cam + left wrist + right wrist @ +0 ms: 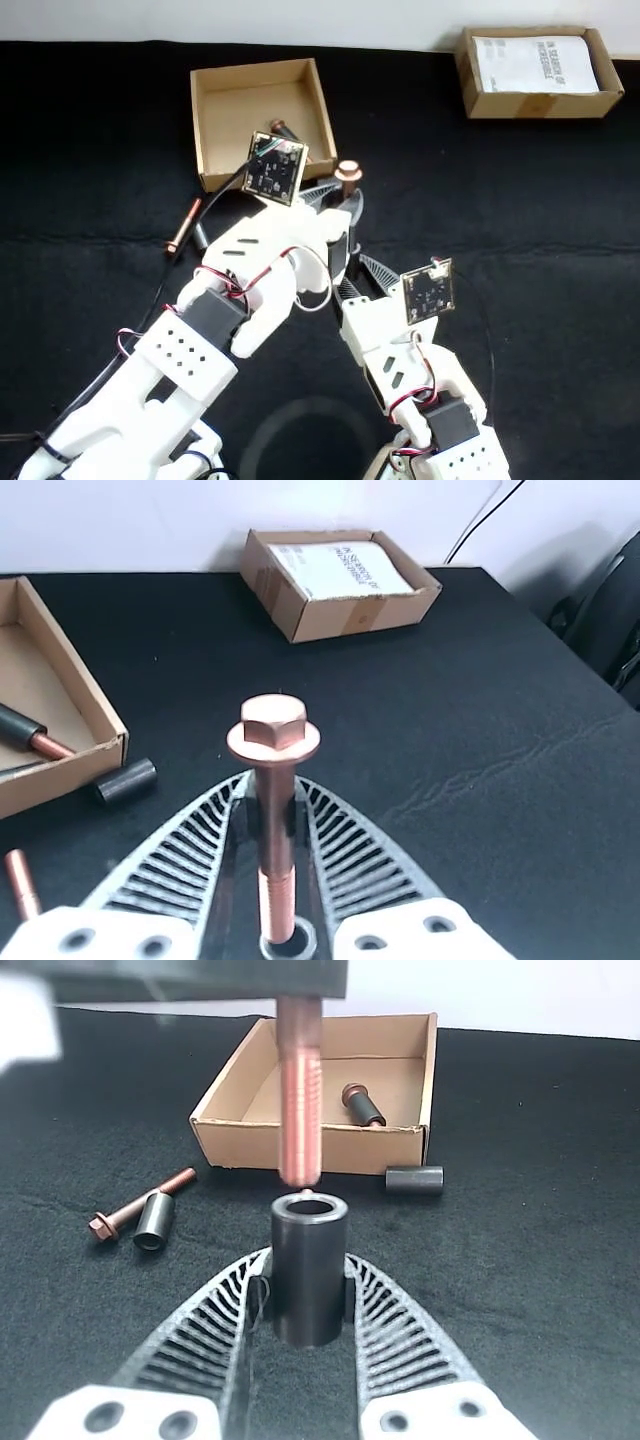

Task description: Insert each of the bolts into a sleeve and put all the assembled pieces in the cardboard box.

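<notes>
Two bendy fingers (190,855) of my left gripper (272,785) are squeezing a copper bolt (273,738), head up and tip pointing down. My right gripper (307,1270) is pinching a black sleeve (307,1235) that is standing up, and the bolt's tip is hanging just above its hole. Farther out, the cardboard box (310,1145) is sitting on the black table (540,1210) with one joined piece (362,1105) lying inside. One spare sleeve (414,1179) is lying just beside the box, and a spare bolt (125,1212) is lying next to a third sleeve (155,1222).
</notes>
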You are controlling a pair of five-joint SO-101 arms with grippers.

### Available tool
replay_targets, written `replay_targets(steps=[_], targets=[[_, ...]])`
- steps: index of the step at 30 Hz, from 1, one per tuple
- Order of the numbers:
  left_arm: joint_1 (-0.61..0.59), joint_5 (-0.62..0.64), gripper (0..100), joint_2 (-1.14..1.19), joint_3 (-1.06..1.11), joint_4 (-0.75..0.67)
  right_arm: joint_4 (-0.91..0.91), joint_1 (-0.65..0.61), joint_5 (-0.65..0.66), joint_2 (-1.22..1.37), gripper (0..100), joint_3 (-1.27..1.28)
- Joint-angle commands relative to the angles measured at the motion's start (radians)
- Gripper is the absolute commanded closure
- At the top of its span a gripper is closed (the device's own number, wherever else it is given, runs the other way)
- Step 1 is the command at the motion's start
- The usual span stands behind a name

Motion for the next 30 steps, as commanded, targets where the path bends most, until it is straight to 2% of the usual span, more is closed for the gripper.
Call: replay_targets(steps=[1,11,18,30], targets=[[0.007,0.005,99,-0.019,-0.056,-0.014,-0.019,0.01,0.011,-0.008,99.1,0.104],[0.041,0.006,99,-0.018,-0.054,0.006,-0.021,0.01,0.011,-0.016,99.1,0.101],[0.054,0.006,99,-0.022,0.03,0.003,-0.021,0.01,0.011,-0.007,99.1,0.053],[0.042,-0.003,99,-0.021,0.041,0.002,-0.019,0.013,0.014,-0.007,99.1,0.051]])
